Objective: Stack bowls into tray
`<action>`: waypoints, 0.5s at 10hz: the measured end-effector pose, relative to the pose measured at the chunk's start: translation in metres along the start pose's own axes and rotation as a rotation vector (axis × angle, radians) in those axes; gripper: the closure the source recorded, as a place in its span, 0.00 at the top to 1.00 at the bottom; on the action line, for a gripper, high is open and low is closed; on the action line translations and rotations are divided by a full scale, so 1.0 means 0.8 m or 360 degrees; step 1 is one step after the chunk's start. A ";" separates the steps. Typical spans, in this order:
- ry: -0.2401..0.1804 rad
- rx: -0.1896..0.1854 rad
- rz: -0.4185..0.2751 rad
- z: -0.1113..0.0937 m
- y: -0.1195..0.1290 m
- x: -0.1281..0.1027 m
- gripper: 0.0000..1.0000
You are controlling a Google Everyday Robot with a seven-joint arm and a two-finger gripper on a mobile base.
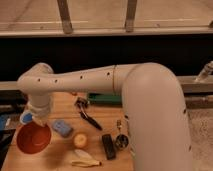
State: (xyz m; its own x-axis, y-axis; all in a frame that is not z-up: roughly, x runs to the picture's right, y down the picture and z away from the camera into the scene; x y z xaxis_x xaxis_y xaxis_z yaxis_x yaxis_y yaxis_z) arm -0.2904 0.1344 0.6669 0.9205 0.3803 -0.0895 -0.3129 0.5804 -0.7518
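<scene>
The red-orange bowl (33, 138) hangs at the front left of the wooden table (60, 150), slightly raised. My gripper (38, 123) points down at the bowl's far rim and is shut on it. The white arm reaches in from the right, with the elbow at the upper left. The dark-green tray (106, 98) stands at the back of the table, mostly hidden behind the forearm. The dark purple bowl is hidden behind the arm.
A small blue block (62, 128), an orange fruit (80, 140) and a banana (85, 160) lie near the bowl. Black tongs (90, 120), a black bar (108, 146) and a metal cup (121, 142) lie at the right. A blue-white object (25, 118) sits beside the wrist.
</scene>
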 end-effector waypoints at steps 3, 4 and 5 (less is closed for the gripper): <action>-0.0101 0.0022 -0.0004 -0.031 -0.070 -0.037 0.00; -0.0150 0.0013 0.0018 -0.040 -0.102 -0.053 0.00; -0.0186 0.0005 0.0047 -0.047 -0.133 -0.066 0.00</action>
State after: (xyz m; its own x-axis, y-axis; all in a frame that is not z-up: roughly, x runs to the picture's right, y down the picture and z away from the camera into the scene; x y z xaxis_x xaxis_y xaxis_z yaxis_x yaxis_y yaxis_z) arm -0.2972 0.0253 0.7266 0.8775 0.4784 -0.0347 -0.3402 0.5698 -0.7481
